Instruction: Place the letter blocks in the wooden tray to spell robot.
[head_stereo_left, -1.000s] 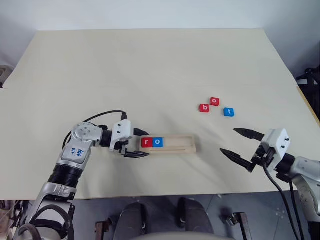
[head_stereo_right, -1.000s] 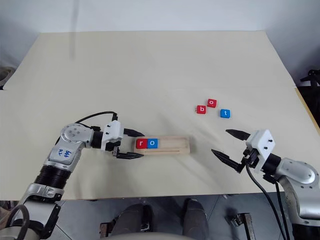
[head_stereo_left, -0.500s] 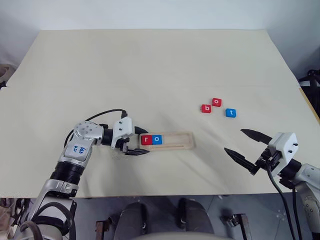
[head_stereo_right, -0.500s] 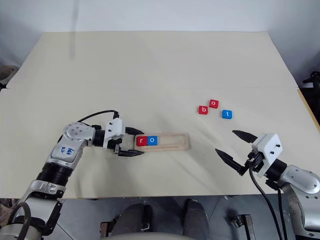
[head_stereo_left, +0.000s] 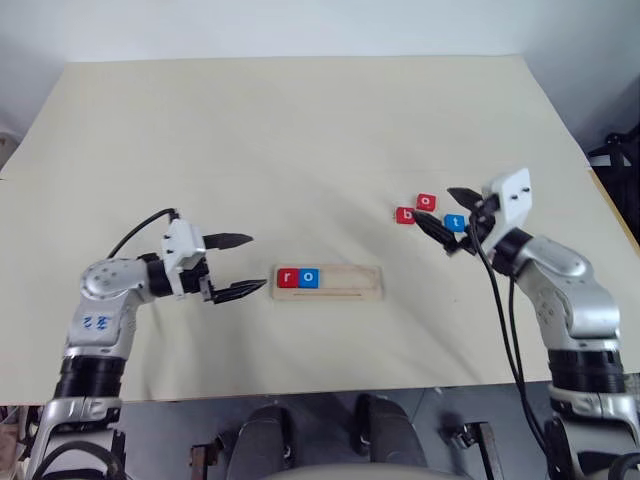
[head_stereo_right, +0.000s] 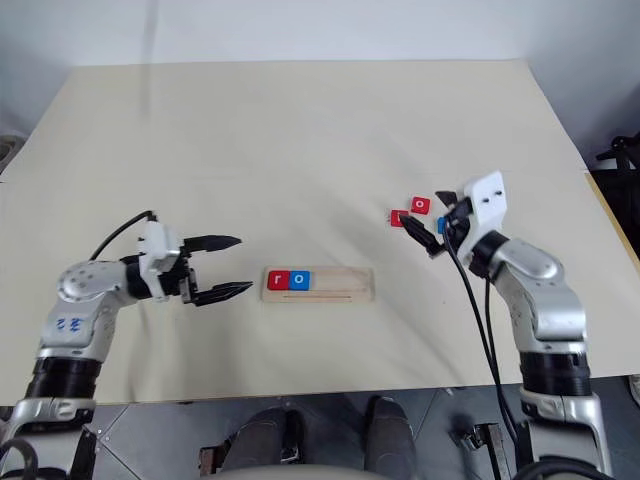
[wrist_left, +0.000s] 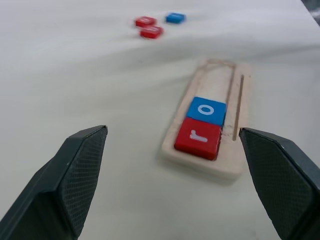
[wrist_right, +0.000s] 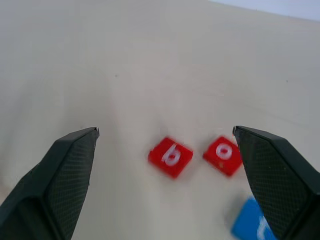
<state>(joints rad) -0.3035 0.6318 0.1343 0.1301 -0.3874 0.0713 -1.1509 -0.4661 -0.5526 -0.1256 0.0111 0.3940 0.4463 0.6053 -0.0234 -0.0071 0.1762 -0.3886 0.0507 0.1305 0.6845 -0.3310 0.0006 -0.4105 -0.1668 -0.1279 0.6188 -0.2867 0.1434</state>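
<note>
— Since a second ago, both arms have shifted: the left gripper (head_stereo_left: 238, 265) has backed off from the end of the wooden tray (head_stereo_left: 345, 295), where its fingers stood right against the tray's left end, and the right gripper (head_stereo_left: 447, 219) has swung up from the near right part of the table (head_stereo_left: 300, 120) to the loose blocks.

— How do the left fingers stand now?

— Spread wide, holding nothing, pointing at the tray's left end with bare table between. In the left wrist view the two black fingertips (wrist_left: 75, 170) frame the tray from either side without touching it.

— And the tray itself?

— It lies lengthwise near the table's middle, close to the front edge. The red r block (head_stereo_left: 288, 278) and the blue o block (head_stereo_left: 309, 278) sit side by side, touching, at its left end; the other places in the slot are bare.

— The right gripper?

— Also spread wide and empty. It hangs over the three loose blocks: the red b block (wrist_right: 170, 156), the red o block (wrist_right: 223, 155) just beside it, and the blue t block (wrist_right: 252, 226) near them. From the head views one finger seems to cross in front of the t block, though whether it touches I cannot tell.
</note>
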